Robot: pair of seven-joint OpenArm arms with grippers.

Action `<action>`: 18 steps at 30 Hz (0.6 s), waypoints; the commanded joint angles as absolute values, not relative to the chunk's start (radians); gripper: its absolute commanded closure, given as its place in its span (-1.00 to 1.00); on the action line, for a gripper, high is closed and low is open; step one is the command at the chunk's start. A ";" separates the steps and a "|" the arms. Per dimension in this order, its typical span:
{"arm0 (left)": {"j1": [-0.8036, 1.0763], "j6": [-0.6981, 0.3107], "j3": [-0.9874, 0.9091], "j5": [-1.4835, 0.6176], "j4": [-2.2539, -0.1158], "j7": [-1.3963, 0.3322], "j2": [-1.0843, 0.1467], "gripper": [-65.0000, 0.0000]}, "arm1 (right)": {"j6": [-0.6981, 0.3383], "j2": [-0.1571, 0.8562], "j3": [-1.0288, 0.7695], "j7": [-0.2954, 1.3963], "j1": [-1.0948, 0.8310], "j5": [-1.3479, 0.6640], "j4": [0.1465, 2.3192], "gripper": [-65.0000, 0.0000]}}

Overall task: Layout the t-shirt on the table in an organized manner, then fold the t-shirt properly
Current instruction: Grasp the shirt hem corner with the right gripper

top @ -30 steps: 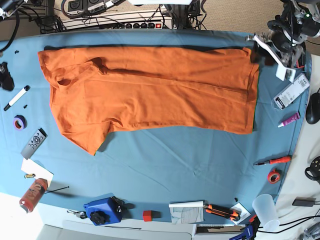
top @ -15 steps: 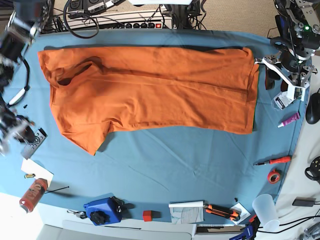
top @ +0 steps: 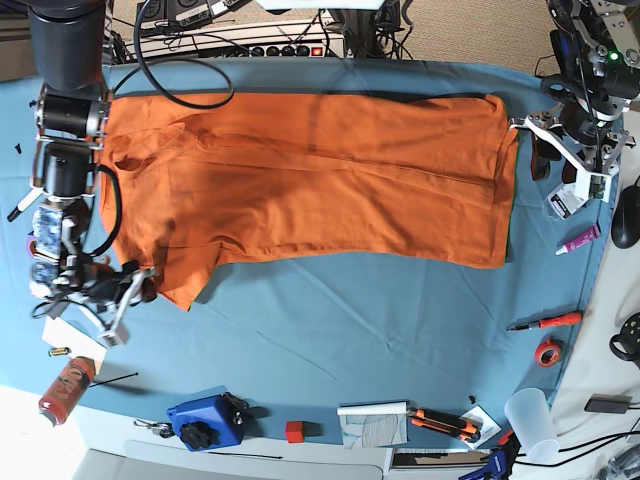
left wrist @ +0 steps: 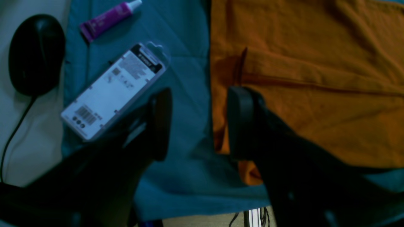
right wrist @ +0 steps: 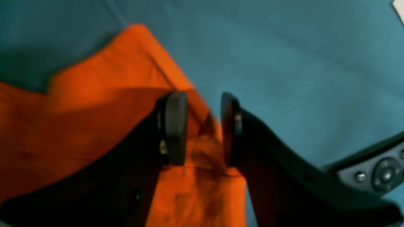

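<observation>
Orange cloth fills most of what I see: one t-shirt (top: 300, 180) lies long and mostly flat on the blue table (top: 330, 330), up toward the far side. It looks soft, thin and light. I think it will bend and bunch up if I grab the middle, so the corners and edges are the best spots to hold.

I have two hands. My right gripper (right wrist: 199, 127) is spread apart, with the pointed sleeve tip showing between its two pads. I cannot tell if it touches the cloth, and it is not pinching yet. My left gripper (left wrist: 197, 121) is spread apart too. It hangs right at the bottom hem, one finger over the blue cover and one over the orange. It holds nothing.

Beside my left hand I count one white card pack (left wrist: 115, 91), one purple tube (left wrist: 107, 18) and one black mouse (left wrist: 35, 53). By my right hand, one grey remote (right wrist: 375, 168) peeks in.

One shirt, two hands, so I think each hand should take one end
</observation>
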State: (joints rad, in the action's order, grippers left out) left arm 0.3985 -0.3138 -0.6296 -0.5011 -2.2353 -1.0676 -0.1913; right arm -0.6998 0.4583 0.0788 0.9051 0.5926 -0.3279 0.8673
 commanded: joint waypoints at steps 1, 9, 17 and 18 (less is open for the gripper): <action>0.396 -0.311 -0.633 -0.509 -2.251 -1.045 -0.199 0.11 | -0.698 0.467 0.092 0.874 0.620 -0.316 0.880 0.43; 0.396 -0.311 -0.633 -0.546 -2.251 -1.046 -0.200 0.11 | -0.625 0.457 0.247 0.832 0.595 -0.216 0.877 0.84; 0.396 -0.311 -0.633 -0.554 -2.251 -1.045 -0.199 0.11 | -0.503 0.466 0.255 0.951 0.586 -0.205 0.958 1.00; 0.396 -0.311 -0.633 -0.553 -2.251 -1.045 -0.199 0.11 | -0.503 0.465 0.243 0.960 0.577 -0.205 0.994 1.00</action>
